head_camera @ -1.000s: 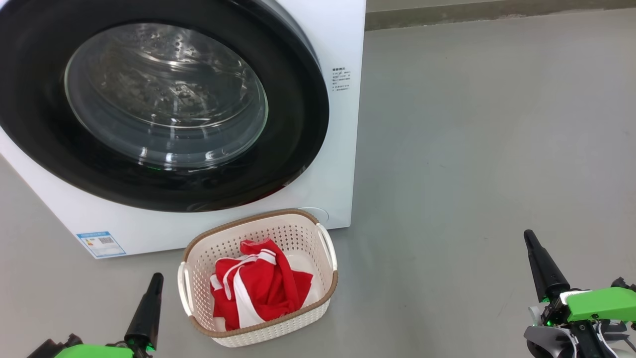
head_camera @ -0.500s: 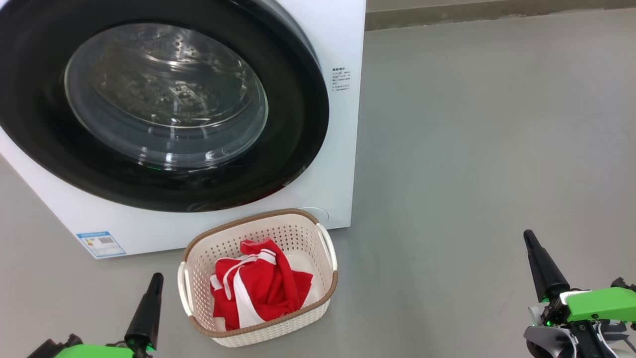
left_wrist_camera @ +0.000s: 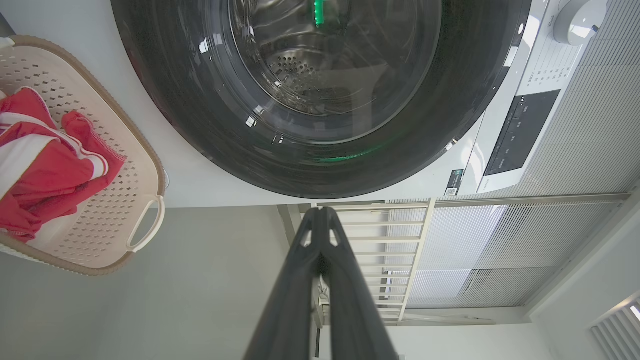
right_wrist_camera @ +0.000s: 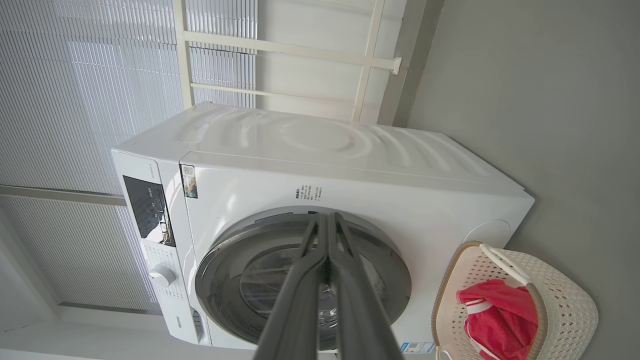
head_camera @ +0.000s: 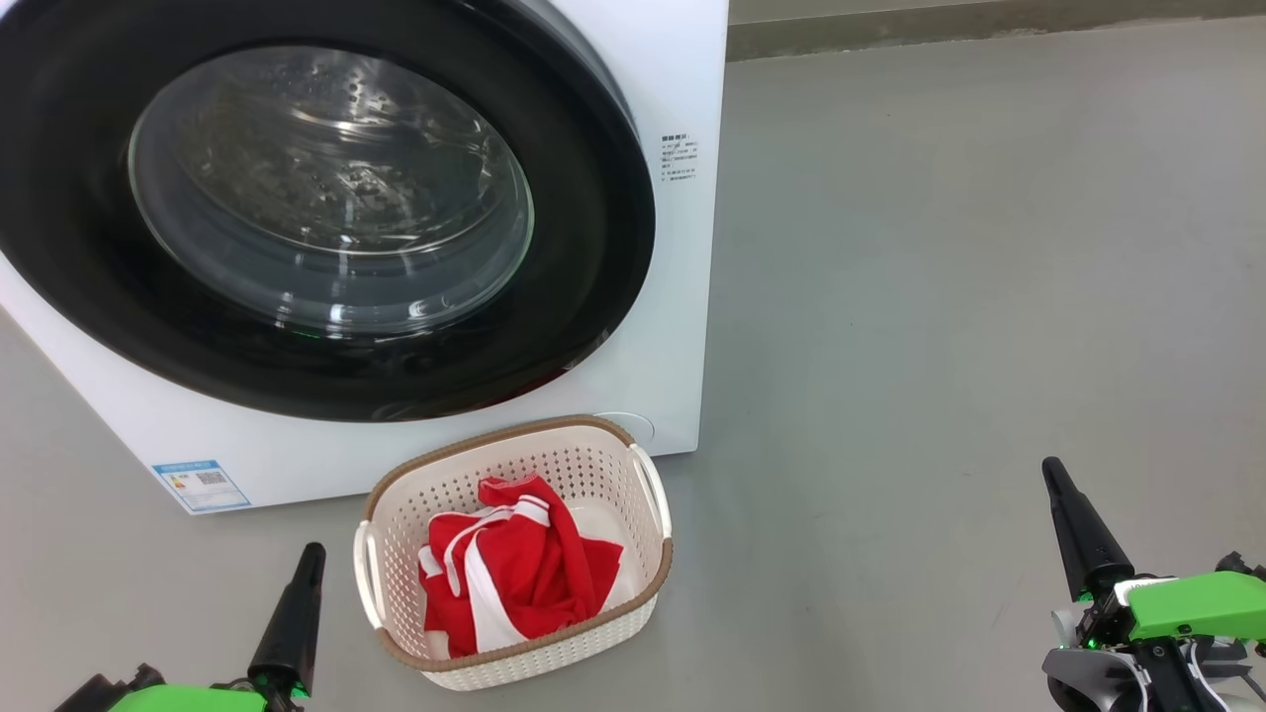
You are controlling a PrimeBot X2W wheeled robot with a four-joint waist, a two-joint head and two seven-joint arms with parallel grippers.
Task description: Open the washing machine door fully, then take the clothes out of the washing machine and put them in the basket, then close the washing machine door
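- Head view: a bright red fabric garment with white stripes is seen bunched inside a small cream-white perforated plastic basket with a brown woven-look rim. Nothing is seen hanging over that rim.
- The basket is set on the grey floor, just beside the foot of the big white front-loading washing machine and directly below its door.
- The large round door with a wide glossy black rim and a bulging clear glass window is shown lying flush against the machine front in the right wrist view. No red fabric is made out through the glass, so the task is judged all but finished.
- The left gripper is held at about the height of the door, well higher than the basket and apart from it. Its two dark fingers are pressed together on nothing.
- The right gripper is held well apart over bare floor, likewise closed and empty.
- Whether the latch has caught cannot be told. If it has not, the door could drift open above the basket.
- Were a further push needed, closed fingertips could be deflected off the glossy, curved rim.
- The light basket could be shoved or tipped if the left arm were swung down towards it.
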